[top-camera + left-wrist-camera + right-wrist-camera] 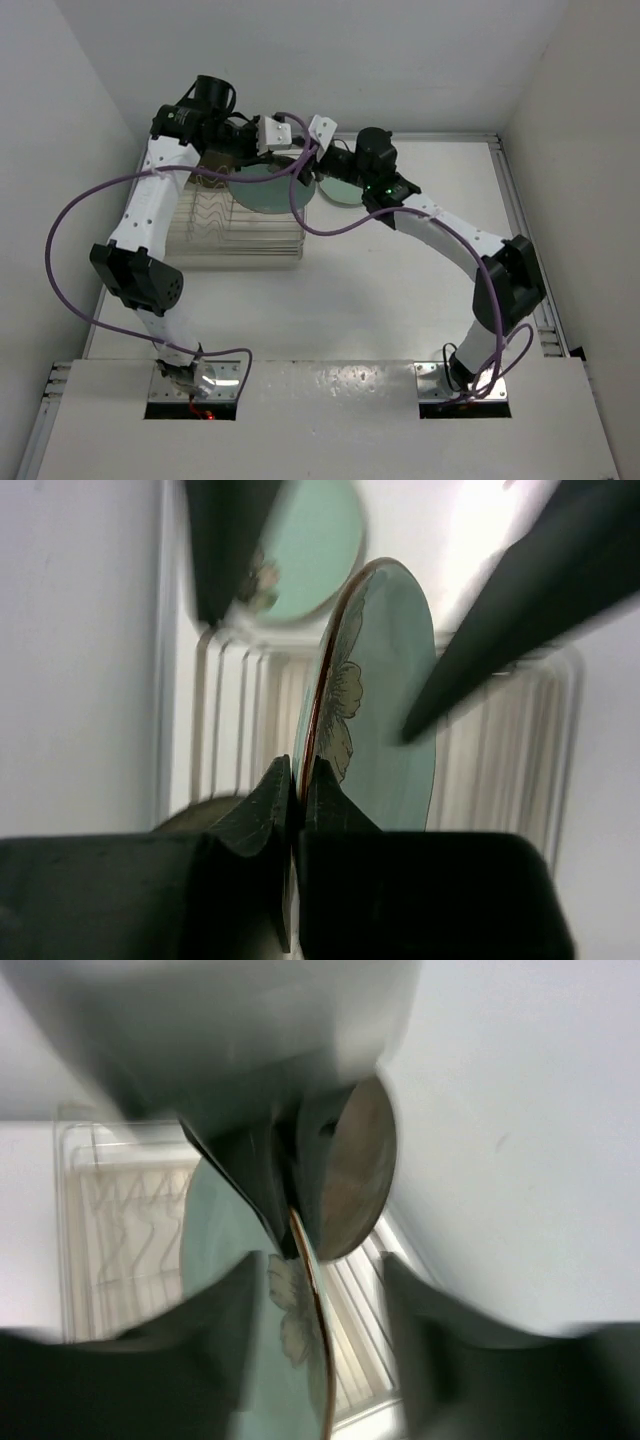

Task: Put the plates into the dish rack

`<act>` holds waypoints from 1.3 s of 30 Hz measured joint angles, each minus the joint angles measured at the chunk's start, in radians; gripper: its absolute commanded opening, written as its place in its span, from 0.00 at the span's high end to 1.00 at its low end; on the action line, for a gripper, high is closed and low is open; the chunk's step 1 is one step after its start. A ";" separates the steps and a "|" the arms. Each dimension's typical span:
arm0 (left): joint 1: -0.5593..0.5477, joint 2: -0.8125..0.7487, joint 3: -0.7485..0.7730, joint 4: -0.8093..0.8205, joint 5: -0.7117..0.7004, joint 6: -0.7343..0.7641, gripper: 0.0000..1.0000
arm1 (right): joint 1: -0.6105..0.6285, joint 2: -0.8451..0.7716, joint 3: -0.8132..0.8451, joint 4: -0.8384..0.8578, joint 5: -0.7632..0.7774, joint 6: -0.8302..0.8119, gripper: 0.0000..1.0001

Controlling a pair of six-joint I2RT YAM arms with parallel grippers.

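My left gripper (268, 158) is shut on the rim of a pale mint-green plate (268, 188) and holds it on edge above the dish rack (240, 238). In the left wrist view the jaws (297, 780) pinch the rim beside the flower mark on the plate (385, 710). My right gripper (312, 160) is open. In the right wrist view its fingers (320, 1260) stand on either side of the same plate's rim (225, 1290) without touching it. A second mint-green plate (345, 188) lies flat on the table right of the rack. A brownish round shape (350, 1170), perhaps the dark brown plate, shows behind the left fingers.
The rack's wavy dividers (120, 1230) lie below the held plate. White walls close in behind and on both sides. The left arm's purple cable (70, 230) loops out to the left of the rack, and another crosses over the held plate.
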 measured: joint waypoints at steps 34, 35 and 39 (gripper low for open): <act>0.343 0.028 -0.107 0.138 -0.083 0.640 1.00 | 0.000 -0.292 -0.354 0.199 0.186 0.038 0.08; 0.344 0.034 -0.109 0.139 -0.078 0.644 1.00 | 0.000 -0.292 -0.356 0.199 0.188 0.040 0.08; 0.344 0.060 -0.110 0.147 -0.069 0.656 1.00 | 0.000 -0.293 -0.361 0.196 0.189 0.052 0.08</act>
